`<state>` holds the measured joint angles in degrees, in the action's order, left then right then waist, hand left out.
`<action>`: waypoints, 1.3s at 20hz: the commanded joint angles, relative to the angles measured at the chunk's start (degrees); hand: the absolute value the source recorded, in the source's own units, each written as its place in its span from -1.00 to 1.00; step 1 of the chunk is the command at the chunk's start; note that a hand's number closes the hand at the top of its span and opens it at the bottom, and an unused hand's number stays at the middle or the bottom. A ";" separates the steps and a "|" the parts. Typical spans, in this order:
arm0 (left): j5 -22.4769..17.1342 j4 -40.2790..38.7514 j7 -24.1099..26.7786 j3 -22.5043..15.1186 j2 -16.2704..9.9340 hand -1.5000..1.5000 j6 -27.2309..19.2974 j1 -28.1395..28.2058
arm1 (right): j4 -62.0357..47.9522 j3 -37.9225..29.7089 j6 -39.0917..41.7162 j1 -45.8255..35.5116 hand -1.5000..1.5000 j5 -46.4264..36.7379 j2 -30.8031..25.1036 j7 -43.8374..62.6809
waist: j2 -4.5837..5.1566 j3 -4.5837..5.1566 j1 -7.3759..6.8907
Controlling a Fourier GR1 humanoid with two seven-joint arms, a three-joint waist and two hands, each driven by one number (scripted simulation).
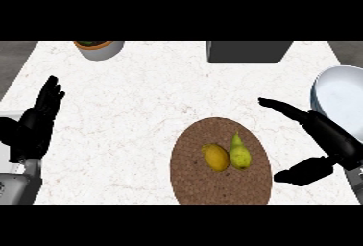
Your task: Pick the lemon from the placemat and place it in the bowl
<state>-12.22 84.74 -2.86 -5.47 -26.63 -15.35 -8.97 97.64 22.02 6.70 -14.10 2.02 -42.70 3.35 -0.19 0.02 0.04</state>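
- Head view: a white marbled surface (142, 96) carries a round brown woven placemat (221, 185) near the lower middle
- The lemon (215, 157) lies on the placemat, left of a green pear (240, 153); the two are just beside each other and look to be touching
- The pear's narrow tip points toward the far side of the surface
- A pale bowl (340, 103) sits at the right edge, partly cut off by the frame, well apart from the lemon
- The right hand (322, 134) hangs between the placemat and the bowl, fingers (284, 108) stretched out straight toward the left, thumb spread wide below, holding nothing
- The left hand (39, 120) rests at the left edge, fingers straight and pointing up, holding nothing
- At the far edge stand a white pot (101, 50) with something green in it and a dark grey box (248, 51)
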 commanded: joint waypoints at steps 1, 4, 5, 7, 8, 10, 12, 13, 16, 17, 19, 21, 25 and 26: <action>1.42 1.13 -1.52 1.29 0.26 0.00 1.16 0.24 | 2.13 -2.89 4.78 -4.51 -1.00 0.57 2.26 9.23 | 0.14 0.00 -0.24; 2.65 -0.75 -3.59 0.20 2.07 0.00 0.12 -3.50 | -3.23 -3.99 10.14 -13.61 -1.00 1.98 3.32 10.79 | 0.29 0.01 -0.39; 1.61 -2.49 -1.24 2.00 1.42 0.00 2.10 -3.44 | -7.33 -5.82 12.10 -16.27 -1.00 2.12 3.08 9.38 | 0.35 0.01 -0.56; 3.74 -0.84 -0.82 -0.08 4.23 0.00 -0.60 -1.49 | -5.91 -3.73 12.51 -20.79 -1.00 1.46 5.99 16.47 | 0.28 0.03 -0.64; 2.22 -2.19 0.34 2.56 1.49 0.00 3.05 -1.48 | -10.30 -5.13 14.74 -22.88 -1.00 2.11 6.96 14.82 | 0.33 0.02 -0.77; 2.12 2.24 -3.18 1.22 1.25 0.00 2.65 -0.17 | -10.44 -1.26 17.12 -26.90 -1.00 0.64 7.82 19.53 | 0.26 0.03 -1.47; 2.83 0.45 -1.51 0.52 2.69 0.00 1.94 -1.58 | -13.60 3.16 21.89 -29.38 -1.00 -1.15 7.61 19.83 | 0.57 0.08 -2.10; 3.52 0.41 0.77 0.34 2.83 0.00 2.12 0.53 | -16.57 2.81 24.60 -28.94 -1.00 -2.15 5.58 16.65 | 0.61 0.04 -2.03; 0.99 0.99 -3.10 4.16 -0.52 0.00 4.41 -1.46 | -18.79 5.22 27.98 -32.88 -1.00 -2.24 10.17 21.37 | 0.39 0.03 -1.59; 3.50 0.54 -0.65 0.84 3.39 0.00 1.98 0.07 | -21.04 6.18 29.42 -37.09 -1.00 -1.87 12.89 24.34 | 0.49 0.07 -1.99; 3.21 -0.57 -0.41 1.94 3.32 0.00 2.17 -1.29 | -22.61 10.63 29.26 -32.54 -1.00 -5.24 15.80 22.25 | 0.55 0.03 -1.47; 3.47 0.01 -1.45 2.13 2.81 0.00 2.84 -1.60 | -27.55 10.20 31.23 -37.34 -1.00 -5.85 19.64 23.89 | 0.49 0.02 -1.52; 3.45 1.35 -2.01 2.92 2.64 0.00 3.64 0.48 | -32.78 9.24 38.00 -39.26 -1.00 -4.43 22.09 23.48 | 0.43 0.00 -1.45; 4.86 0.78 -3.23 2.34 3.87 0.00 1.79 -2.30 | -32.59 10.37 38.26 -37.61 -1.00 -6.31 22.30 21.00 | 0.44 -0.02 -0.97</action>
<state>-8.91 85.55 -4.91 -2.74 -24.13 -12.12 -9.66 69.85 30.64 41.70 -50.58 -2.00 -23.95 26.16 0.19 0.04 -1.18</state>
